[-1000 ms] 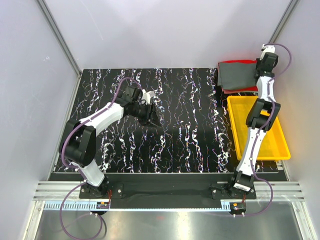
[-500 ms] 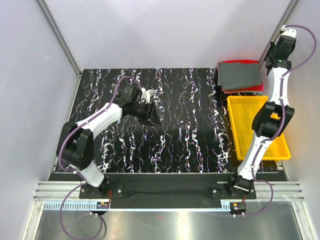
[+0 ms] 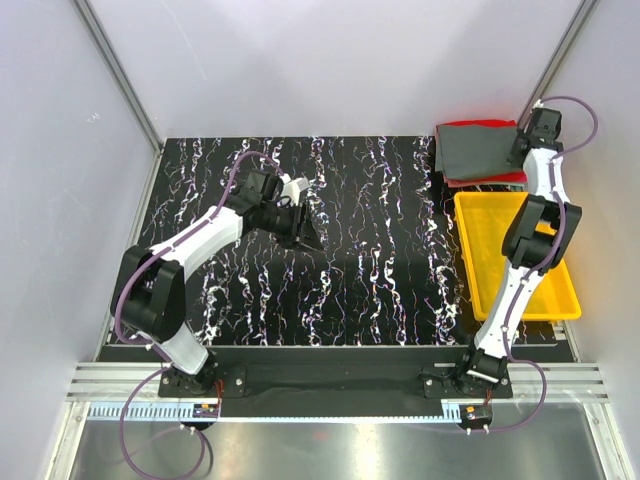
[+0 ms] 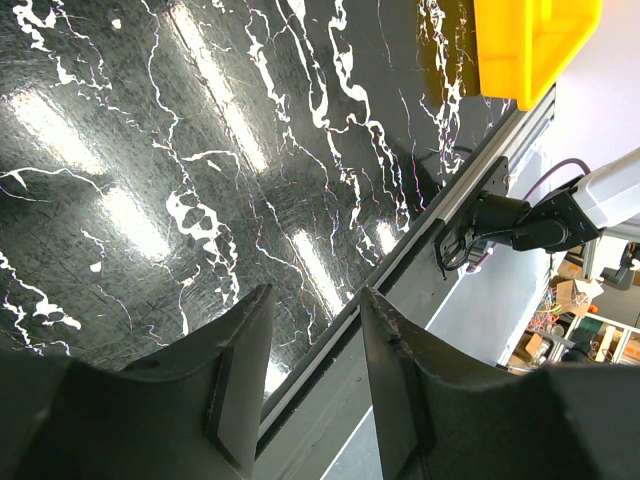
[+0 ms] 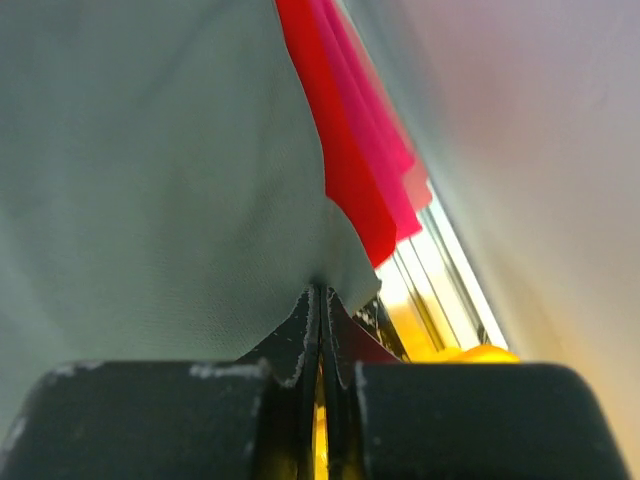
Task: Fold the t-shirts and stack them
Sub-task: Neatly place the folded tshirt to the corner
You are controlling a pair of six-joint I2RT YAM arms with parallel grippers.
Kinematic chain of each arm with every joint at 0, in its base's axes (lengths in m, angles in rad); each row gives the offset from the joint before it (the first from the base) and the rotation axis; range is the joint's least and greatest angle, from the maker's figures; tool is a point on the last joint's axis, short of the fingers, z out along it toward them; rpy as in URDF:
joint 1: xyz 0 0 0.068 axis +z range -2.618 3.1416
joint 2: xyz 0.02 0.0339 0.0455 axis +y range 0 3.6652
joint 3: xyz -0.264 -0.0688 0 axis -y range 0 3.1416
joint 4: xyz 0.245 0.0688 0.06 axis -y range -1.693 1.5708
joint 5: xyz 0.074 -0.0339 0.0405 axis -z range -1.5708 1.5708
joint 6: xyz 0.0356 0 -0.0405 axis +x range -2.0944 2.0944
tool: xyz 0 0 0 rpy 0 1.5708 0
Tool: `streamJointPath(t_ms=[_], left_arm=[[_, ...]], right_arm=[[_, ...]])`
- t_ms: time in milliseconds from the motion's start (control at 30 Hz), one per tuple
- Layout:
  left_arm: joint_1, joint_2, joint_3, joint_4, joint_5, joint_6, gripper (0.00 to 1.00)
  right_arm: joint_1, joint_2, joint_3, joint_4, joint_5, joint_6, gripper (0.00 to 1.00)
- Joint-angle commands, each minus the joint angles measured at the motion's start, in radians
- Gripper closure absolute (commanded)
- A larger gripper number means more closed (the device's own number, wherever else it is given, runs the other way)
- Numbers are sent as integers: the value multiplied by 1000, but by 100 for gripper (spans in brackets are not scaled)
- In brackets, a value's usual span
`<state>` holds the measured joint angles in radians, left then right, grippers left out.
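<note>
A folded dark grey t-shirt [image 3: 475, 150] lies on top of a red t-shirt [image 3: 497, 177] at the table's far right corner. In the right wrist view the grey t-shirt [image 5: 150, 150] fills about the left half of the frame, with the red t-shirt [image 5: 350, 170] and a pink edge [image 5: 392, 150] showing beside it. My right gripper [image 3: 522, 140] is at the stack's right edge. That right gripper [image 5: 321, 290] is shut, its tips touching the grey cloth near a corner. My left gripper [image 3: 300, 225] hovers over the table's left middle. The left gripper [image 4: 315, 300] is open with nothing between its fingers.
A yellow plastic tray [image 3: 470, 250] stands just in front of the stack on the right side; its corner [image 4: 520, 50] shows in the left wrist view. The black marbled table top [image 3: 380, 250] spreads between the arms. Grey walls close in the back and both sides.
My right arm lifted off the stack toward the back right wall, then came back down to the stack's right edge, and its jaws closed a little further. The left arm barely moved.
</note>
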<state>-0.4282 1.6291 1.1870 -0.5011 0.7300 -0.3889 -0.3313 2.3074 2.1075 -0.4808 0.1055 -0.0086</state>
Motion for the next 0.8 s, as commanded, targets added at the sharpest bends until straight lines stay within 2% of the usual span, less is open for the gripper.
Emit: streamJointPath(t_ms=[0, 767], left_arm=[[-4, -23, 13, 21, 9, 12, 55], [-15, -48, -7, 36, -27, 7, 55]], right_arm=[[-20, -9, -21, 1, -4, 36, 98], [-40, 52, -27, -18, -20, 13, 97]])
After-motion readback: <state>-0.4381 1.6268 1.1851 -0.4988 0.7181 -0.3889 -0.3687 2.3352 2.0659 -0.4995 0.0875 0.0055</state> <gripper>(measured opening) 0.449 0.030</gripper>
